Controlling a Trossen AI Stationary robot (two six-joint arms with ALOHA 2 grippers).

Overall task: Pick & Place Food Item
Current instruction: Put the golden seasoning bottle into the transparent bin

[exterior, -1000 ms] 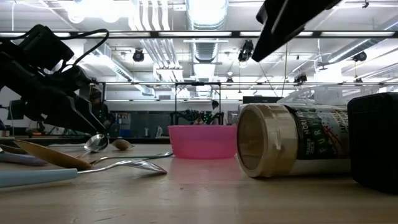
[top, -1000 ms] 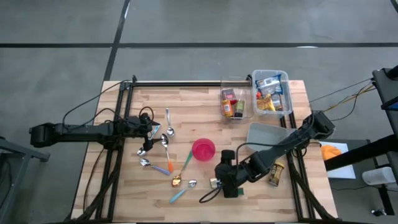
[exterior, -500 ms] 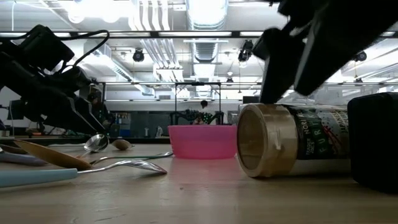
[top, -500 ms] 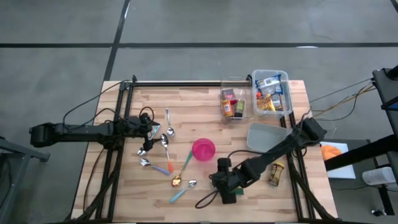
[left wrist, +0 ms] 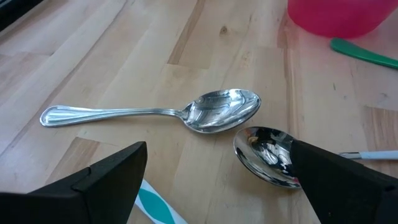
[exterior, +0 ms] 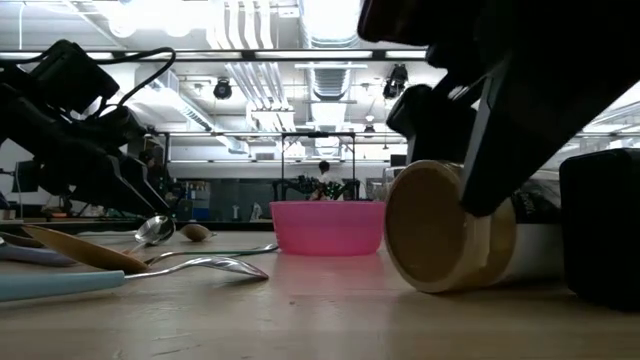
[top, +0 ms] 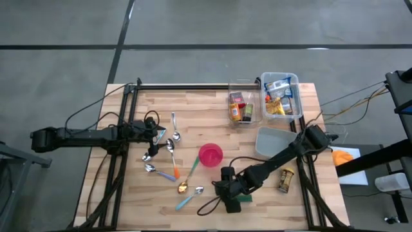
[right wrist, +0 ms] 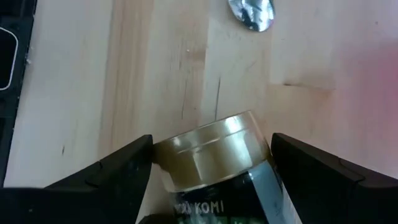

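Note:
A food jar [right wrist: 214, 155] with a gold lid and a dark label lies on its side near the table's front edge, also in the low view [exterior: 450, 225]. My right gripper [right wrist: 211, 171] is open and slants down over it, one finger on each side of the lid end. In the high view my right gripper [top: 226, 192] hides the jar. My left gripper [top: 154, 132] waits open at the table's left, above several spoons [left wrist: 217, 112]. My right gripper straddles the jar's lid end [right wrist: 186, 149], coming from above at a slant, the fingers across the jar. One finger [right wrist: 124, 168] stands right against the lid's rim. I cannot tell whether the other touches. The jar lies on the table.
A pink bowl [top: 210, 154] stands just beyond the jar toward the table's middle. A second small jar [top: 285, 180] lies at the right edge beside a grey lid [top: 273, 142]. Two clear bins [top: 281, 95] with food packets sit far right. Spoons are scattered left of the bowl.
My right gripper has come down and a little toward the table's left and near edge, tipping steeper, until its open fingers straddle the jar. The jar has turned on the table, so in the low view its lid now faces the near edge more.

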